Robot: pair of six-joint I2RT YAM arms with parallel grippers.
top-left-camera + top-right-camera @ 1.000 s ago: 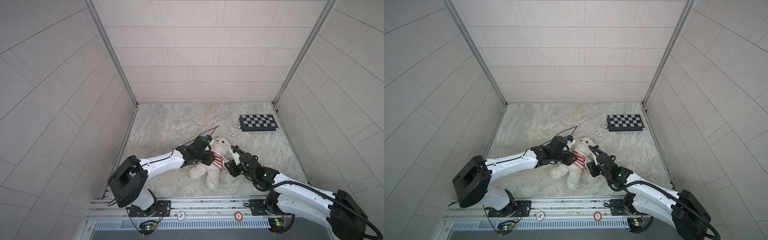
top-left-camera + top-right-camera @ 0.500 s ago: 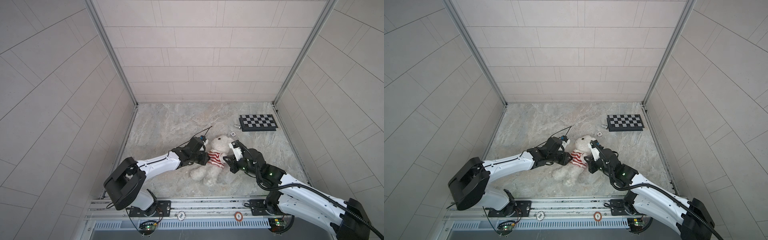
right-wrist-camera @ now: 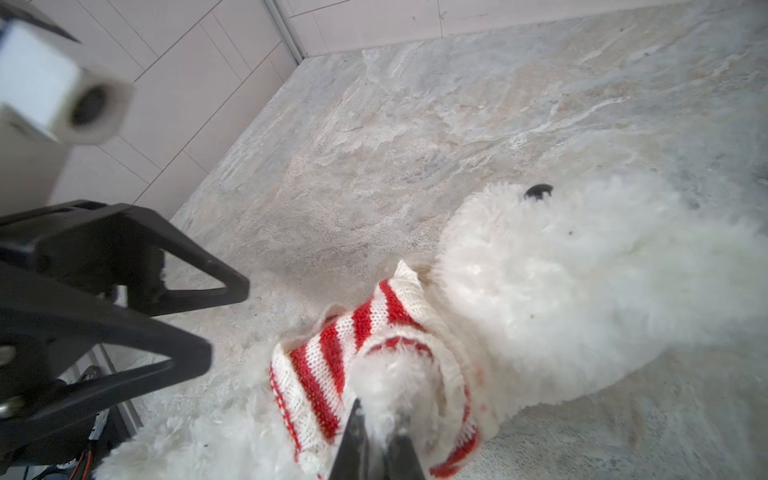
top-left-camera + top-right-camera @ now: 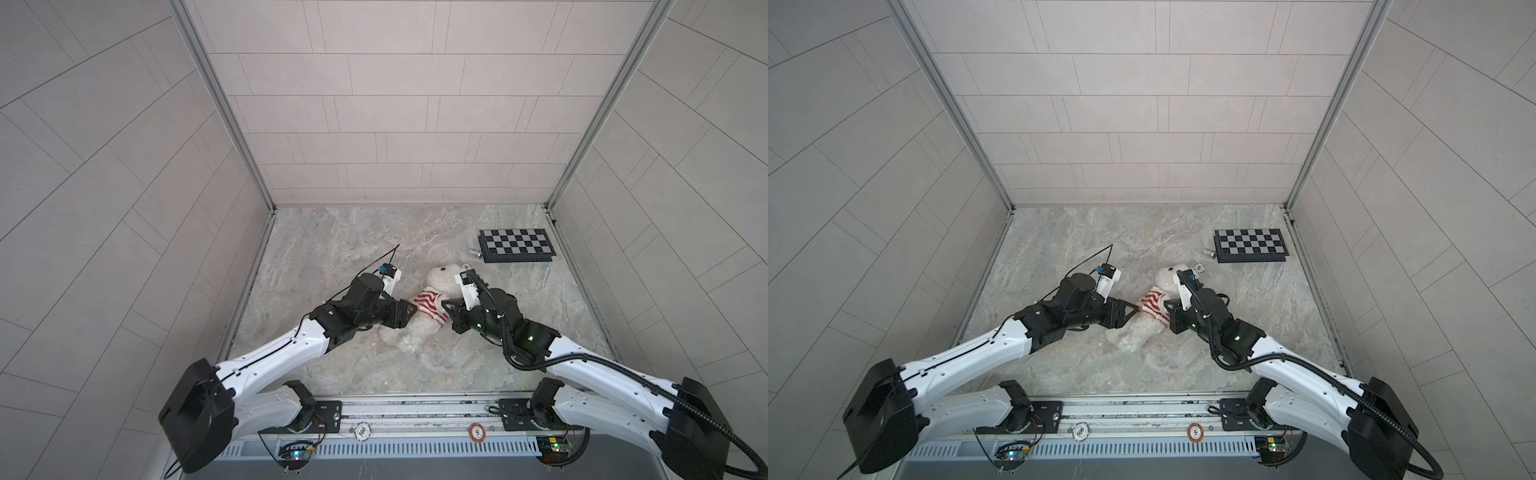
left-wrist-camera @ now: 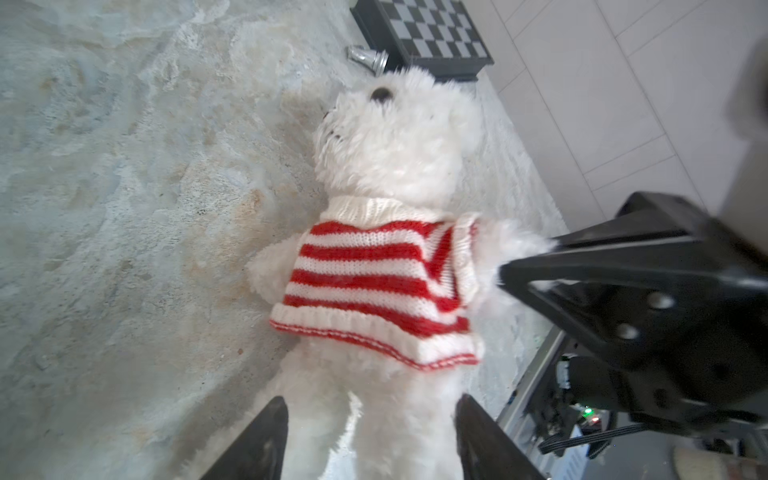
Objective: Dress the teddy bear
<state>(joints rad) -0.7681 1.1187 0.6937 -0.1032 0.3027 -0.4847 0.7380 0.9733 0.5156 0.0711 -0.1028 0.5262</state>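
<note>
The teddy bear [image 4: 444, 277] [image 4: 1168, 277] lies on its back on the marble table, head toward the back wall. A red-and-white striped sweater [image 4: 428, 305] [image 5: 374, 270] covers its torso. My left gripper [image 4: 411, 312] [image 5: 370, 436] is open at the bear's side; in the left wrist view the white fur of the lower body shows between its fingers [image 5: 270, 440]. My right gripper [image 4: 445, 306] [image 3: 376, 432] is shut on the furry arm [image 3: 390, 374] that sticks out of the sweater's sleeve [image 3: 453, 386]. The other arm [image 5: 268, 266] pokes out at the sweater's side.
A small black-and-white checkerboard [image 4: 515, 246] lies at the back right, with a small silvery object [image 4: 473, 252] beside it. Another small object [image 4: 465, 266] lies close to the bear's head. Tiled walls enclose three sides, and a metal rail [image 4: 415, 409] runs along the front edge.
My left gripper has let go of the sweater and opened. My right gripper has closed on the bear's arm at the sleeve. The bear has shifted slightly.
</note>
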